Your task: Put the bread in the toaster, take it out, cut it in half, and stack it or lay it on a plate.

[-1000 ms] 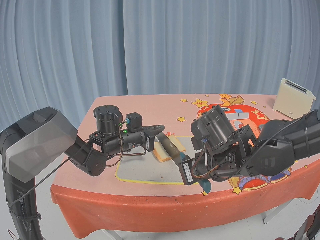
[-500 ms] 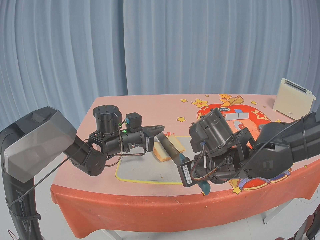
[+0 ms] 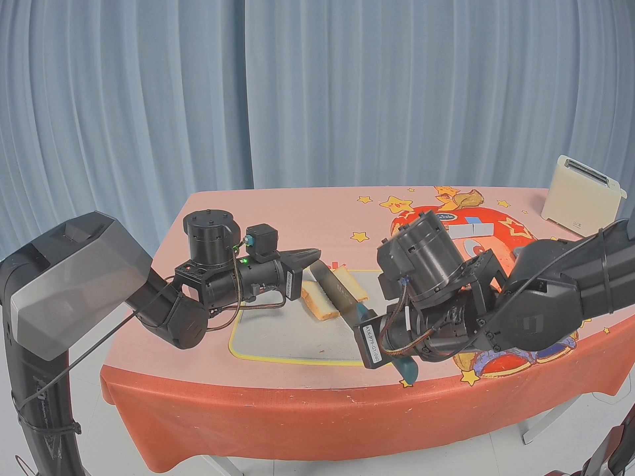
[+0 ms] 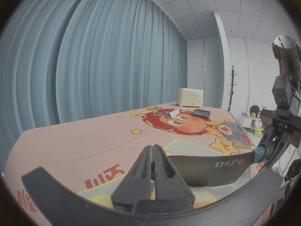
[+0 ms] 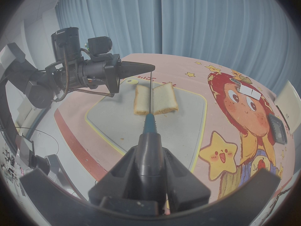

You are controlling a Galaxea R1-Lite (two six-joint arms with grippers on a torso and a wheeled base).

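On the grey cutting mat [image 3: 284, 335] lies the slice of bread [image 3: 319, 302], with the knife blade [image 3: 333, 287] standing in it and splitting it into a narrower piece and a wider piece [image 5: 164, 98]. My right gripper [image 3: 382, 340] is shut on the knife's teal handle [image 5: 150, 124] at the mat's near right corner. My left gripper [image 3: 311, 257] is shut with nothing in it, its tip at the far end of the blade, just beyond the bread. The cream toaster [image 3: 582, 196] stands at the table's far right corner.
A small black tray [image 5: 277, 127] lies on the cartoon tablecloth between the mat and the toaster [image 4: 189, 97]. Bare cloth stretches behind the mat toward the curtain. The table's front edge runs just below the mat.
My left gripper has drawn back slightly to the left. The right wrist rocked a little and came back; the knife stays in the bread.
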